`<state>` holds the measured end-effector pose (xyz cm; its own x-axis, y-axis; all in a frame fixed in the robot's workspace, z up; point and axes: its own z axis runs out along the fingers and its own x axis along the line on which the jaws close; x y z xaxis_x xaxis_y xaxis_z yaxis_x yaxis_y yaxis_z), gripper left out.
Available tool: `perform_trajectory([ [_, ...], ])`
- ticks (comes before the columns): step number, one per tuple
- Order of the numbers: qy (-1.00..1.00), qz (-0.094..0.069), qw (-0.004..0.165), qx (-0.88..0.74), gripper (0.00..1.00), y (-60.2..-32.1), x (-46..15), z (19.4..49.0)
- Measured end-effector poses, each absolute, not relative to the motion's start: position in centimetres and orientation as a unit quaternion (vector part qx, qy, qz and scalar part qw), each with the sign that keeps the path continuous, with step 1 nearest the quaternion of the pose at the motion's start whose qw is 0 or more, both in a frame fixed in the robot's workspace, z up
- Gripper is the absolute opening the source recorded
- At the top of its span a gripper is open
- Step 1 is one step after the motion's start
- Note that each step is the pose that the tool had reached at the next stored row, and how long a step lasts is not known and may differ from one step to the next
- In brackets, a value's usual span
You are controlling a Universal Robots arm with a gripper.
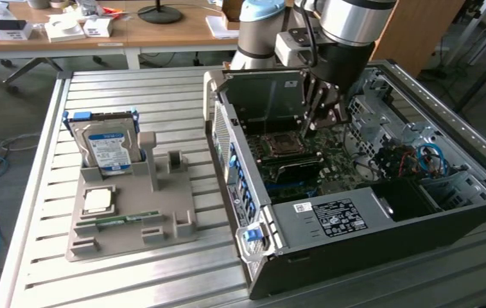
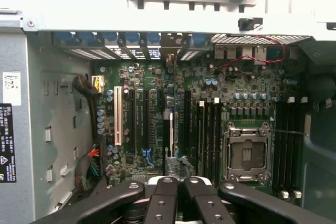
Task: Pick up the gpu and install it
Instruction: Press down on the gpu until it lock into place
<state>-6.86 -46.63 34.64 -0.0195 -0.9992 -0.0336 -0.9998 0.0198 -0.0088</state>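
The gpu is a thin dark card seen edge-on. It stands upright in a slot of the green motherboard, among the long expansion slots. My gripper hangs straight over it with the two black fingers pressed together and nothing showing between them. I cannot tell whether the fingertips touch the card's upper edge. In the exterior view the gripper reaches down into the open computer case, near the CPU socket.
A grey holder on the slatted table carries a silver hard drive with a blue label, a CPU chip and a green memory stick. Case walls, cables and the drive cage surround the gripper.
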Motion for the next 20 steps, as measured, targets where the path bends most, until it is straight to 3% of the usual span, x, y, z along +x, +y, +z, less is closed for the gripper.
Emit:
perform_trajectory([
  [20,0.715,0.009,0.015,-0.699,0.11,-47.9,-7.0,32.5],
])
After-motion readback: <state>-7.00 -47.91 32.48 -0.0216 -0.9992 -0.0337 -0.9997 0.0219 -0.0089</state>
